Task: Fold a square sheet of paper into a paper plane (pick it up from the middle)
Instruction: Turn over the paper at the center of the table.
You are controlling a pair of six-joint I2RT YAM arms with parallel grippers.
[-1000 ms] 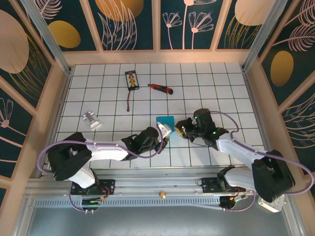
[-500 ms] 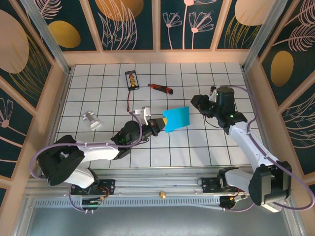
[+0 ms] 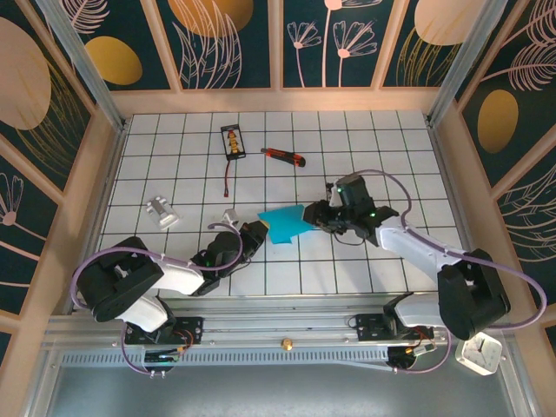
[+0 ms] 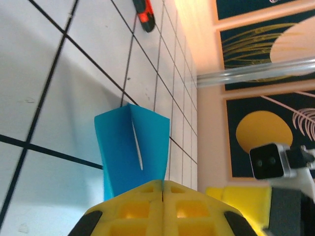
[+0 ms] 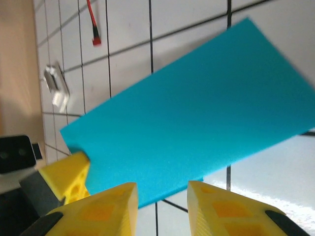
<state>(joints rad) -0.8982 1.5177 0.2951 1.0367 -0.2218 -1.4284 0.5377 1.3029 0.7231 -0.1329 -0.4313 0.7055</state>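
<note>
The square sheet of paper (image 3: 282,223) is cyan-blue, folded in two, and held off the table near the middle. In the left wrist view the sheet (image 4: 132,147) opens in a V from a crease. My left gripper (image 3: 253,233) (image 4: 162,185) is shut on its near end. My right gripper (image 3: 314,217) (image 5: 160,196) is open at the sheet's (image 5: 187,113) right edge, which lies just ahead of the gap between its fingers (image 5: 110,209); nothing is clamped there. The paper plane is out of view.
A red-and-black utility knife (image 3: 284,157) (image 4: 144,7) lies at the back. Left of it sits a small black-and-yellow item (image 3: 232,142) with a red lead. A silvery clip (image 3: 162,211) (image 5: 56,86) lies at the left. Wooden walls (image 3: 452,174) ring the tiled table.
My right gripper swung out to the far right, then came back to the sheet's right edge with its jaws wider. My left gripper pulled back to the left, and the sheet tilted flatter.
</note>
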